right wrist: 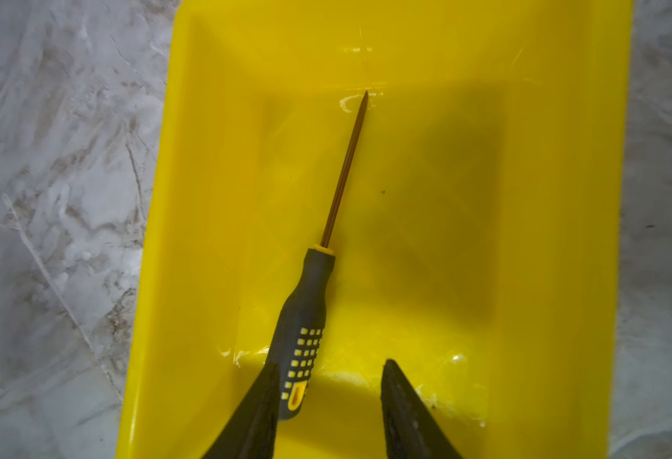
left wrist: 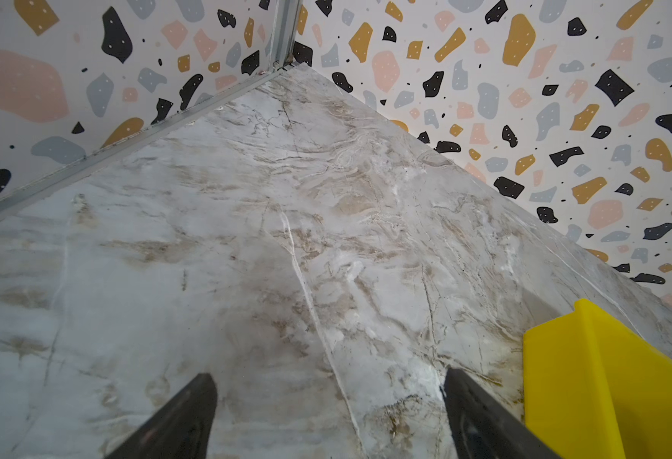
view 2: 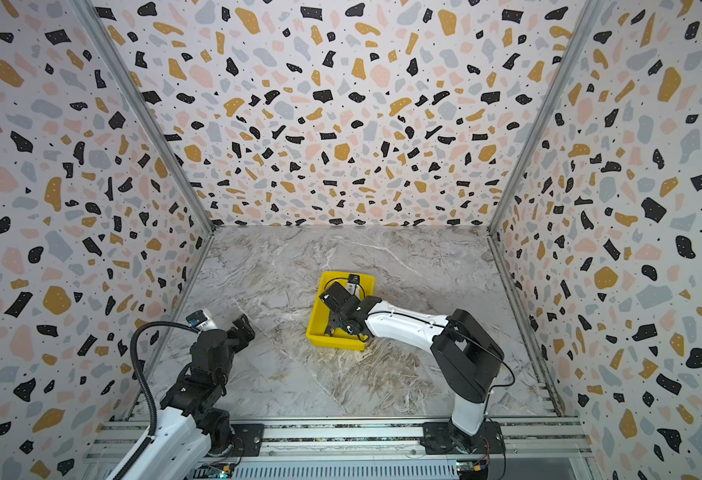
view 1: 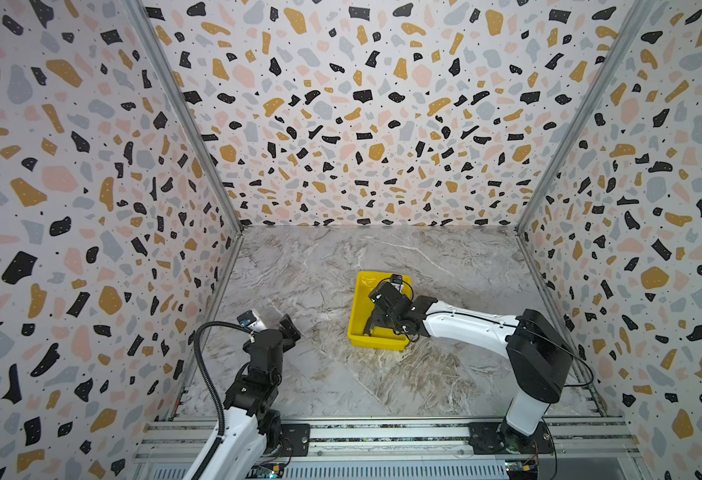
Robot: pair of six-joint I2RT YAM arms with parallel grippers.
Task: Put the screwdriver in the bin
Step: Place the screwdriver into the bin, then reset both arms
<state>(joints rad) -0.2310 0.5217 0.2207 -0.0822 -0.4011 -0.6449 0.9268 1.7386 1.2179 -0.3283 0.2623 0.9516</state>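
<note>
The screwdriver (right wrist: pixel 306 318), black-handled with yellow dots and a thin dark shaft, lies on the floor of the yellow bin (right wrist: pixel 545 198), tip toward the far wall. My right gripper (right wrist: pixel 331 363) hangs low inside the bin, open. The handle's end rests against one finger (right wrist: pixel 263 397), with a clear gap to the other. In both top views the right gripper (view 1: pixel 372 324) covers the screwdriver inside the bin (view 1: pixel 376 341). My left gripper (left wrist: pixel 328 373) is open and empty over the marble, left of the bin (left wrist: pixel 604 389).
The marble table (view 1: pixel 320 374) is enclosed by terrazzo-patterned walls (view 1: pixel 382 124) at the back and both sides. The left arm (view 1: pixel 258 365) sits near the left wall. A metal rail (view 1: pixel 382 432) carrying both arm bases runs along the front edge.
</note>
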